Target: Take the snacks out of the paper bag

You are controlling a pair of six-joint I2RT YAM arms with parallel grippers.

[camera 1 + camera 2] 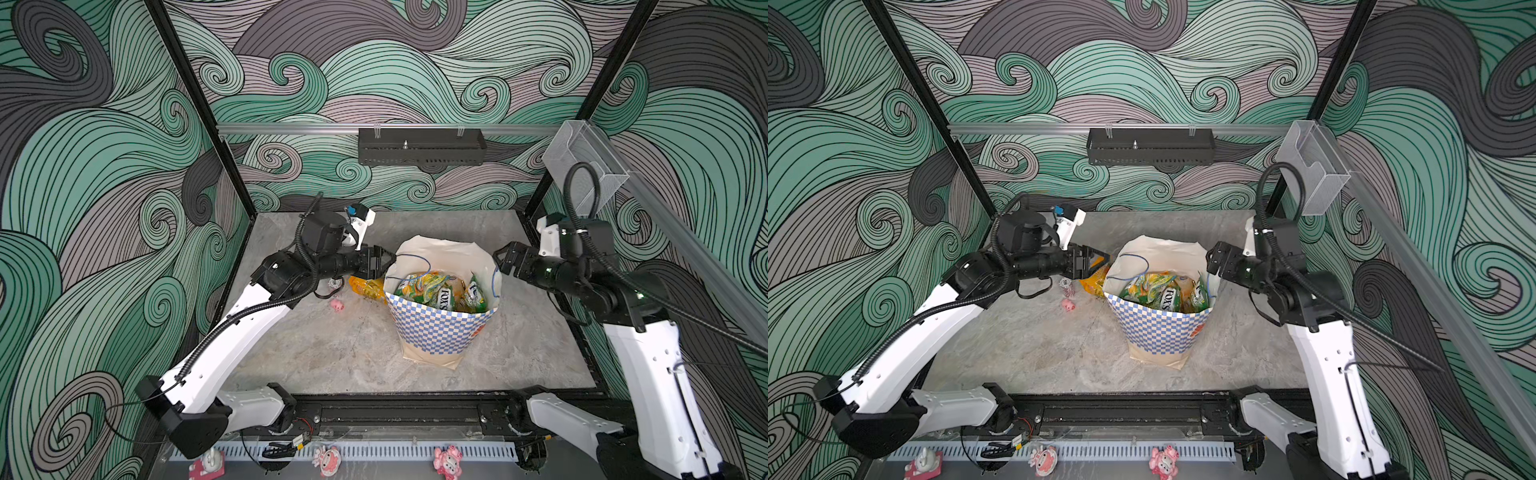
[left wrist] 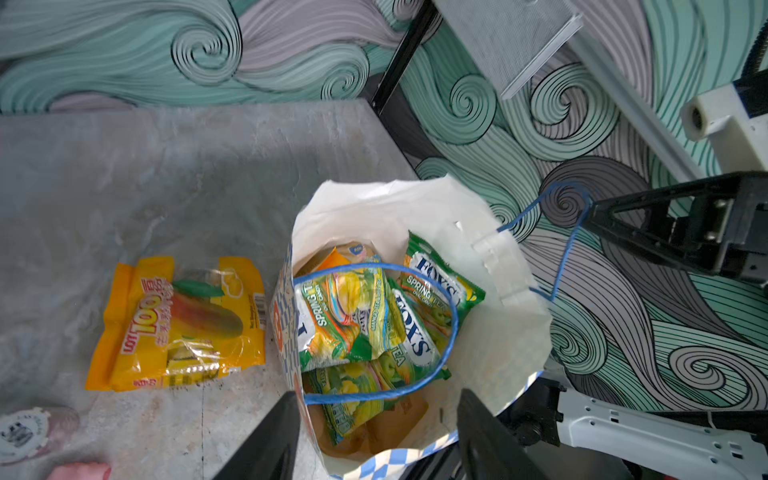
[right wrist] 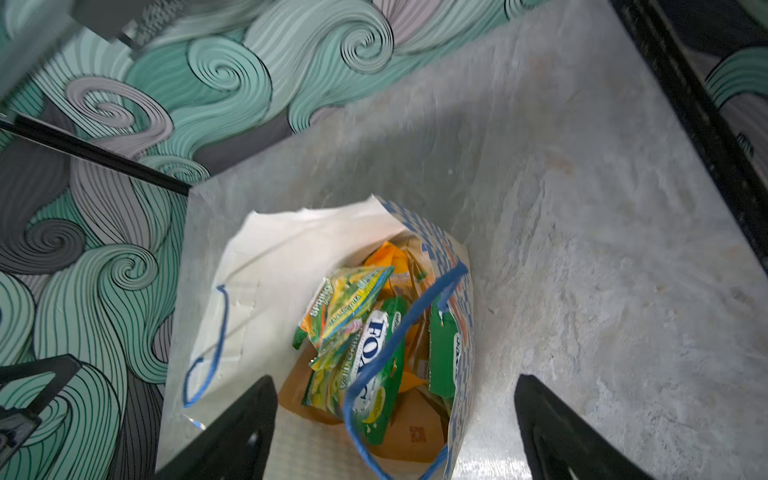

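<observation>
We find the paper bag (image 1: pixel 436 336) standing upright near the middle of the grey counter (image 1: pixel 311 357), its mouth gaping wide; inside it lie the snacks (image 1: pixel 438 296), a loose heap of green-yellow "FOX'S" packets with orange and tan ones beneath them, well below the rim. One blue cord handle (image 2: pixel 456 320) droops inward across that heap; the second handle (image 2: pixel 562 270) loops out over the opposite wall of the bag. One orange-yellow packet (image 1: pixel 368 286) lies flat on the counter just beside the bag, on its left in both top views; the left wrist view shows this orange-yellow packet (image 2: pixel 178 324) face up, outside the bag and a little apart from its wall.

The left gripper (image 1: pixel 388 266) hovers at the bag's left rim, its jaws spread and holding nothing; in its own wrist view one finger sits outside the bag's wall and one over the open mouth. The right gripper (image 1: pixel 503 258) hovers at the right rim, jaws wide apart and empty; in the left wrist view its fingertip is just beside the second handle's loop, and we cannot tell whether they touch.

A small pink pig figurine (image 1: pixel 337 306) sits on the counter near the orange-yellow packet; pink-and-white cartoon toys (image 1: pixel 326 459) stand along the front edge.
</observation>
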